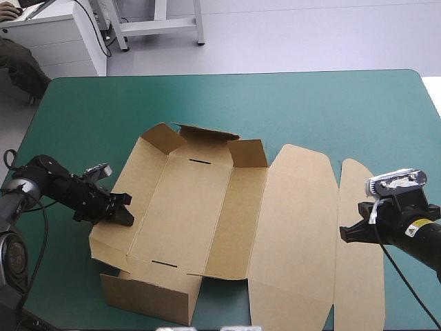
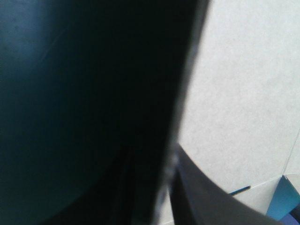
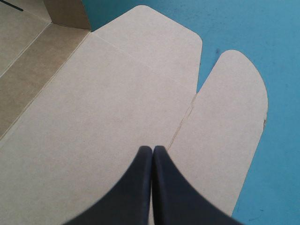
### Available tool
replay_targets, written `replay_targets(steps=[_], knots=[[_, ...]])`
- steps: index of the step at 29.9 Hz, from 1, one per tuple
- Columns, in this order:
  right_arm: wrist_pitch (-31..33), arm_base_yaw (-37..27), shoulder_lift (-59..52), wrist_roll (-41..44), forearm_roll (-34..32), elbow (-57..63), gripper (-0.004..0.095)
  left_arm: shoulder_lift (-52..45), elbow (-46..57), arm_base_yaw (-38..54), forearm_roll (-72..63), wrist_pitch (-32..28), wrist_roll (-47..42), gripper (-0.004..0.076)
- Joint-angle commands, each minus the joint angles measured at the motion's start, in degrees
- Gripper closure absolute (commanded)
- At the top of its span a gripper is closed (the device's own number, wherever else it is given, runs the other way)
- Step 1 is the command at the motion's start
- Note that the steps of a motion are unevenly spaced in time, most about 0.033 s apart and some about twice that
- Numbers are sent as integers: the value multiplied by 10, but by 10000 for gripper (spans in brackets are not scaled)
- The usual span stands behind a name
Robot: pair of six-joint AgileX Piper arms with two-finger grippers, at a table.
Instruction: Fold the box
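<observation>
High view: one brown box

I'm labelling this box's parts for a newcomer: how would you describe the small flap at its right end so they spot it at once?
On the teal-green table lies the brown box, tray walls raised at its left, lid flat to the right. The flap is the strip beyond the lid's right-hand crease, by the right gripper: the narrowest panel, with a rounded far end.
</observation>
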Motion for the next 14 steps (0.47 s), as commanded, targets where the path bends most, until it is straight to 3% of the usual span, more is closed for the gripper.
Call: replay_targets(steps=[1, 3, 8, 14], knots=[[-35, -4, -1, -5, 9, -15, 928, -20, -10, -3, -30, 65, -11, 667], [-35, -4, -1, -5, 9, -15, 928, -20, -10, -3, -30, 65, -11, 734], [-32, -4, -1, -5, 4, -15, 928, -24, -13, -19, -39, 58, 44, 731], [-38, -4, -1, -5, 4, -15, 928, -25, -39, -20, -55, 25, 48, 731]])
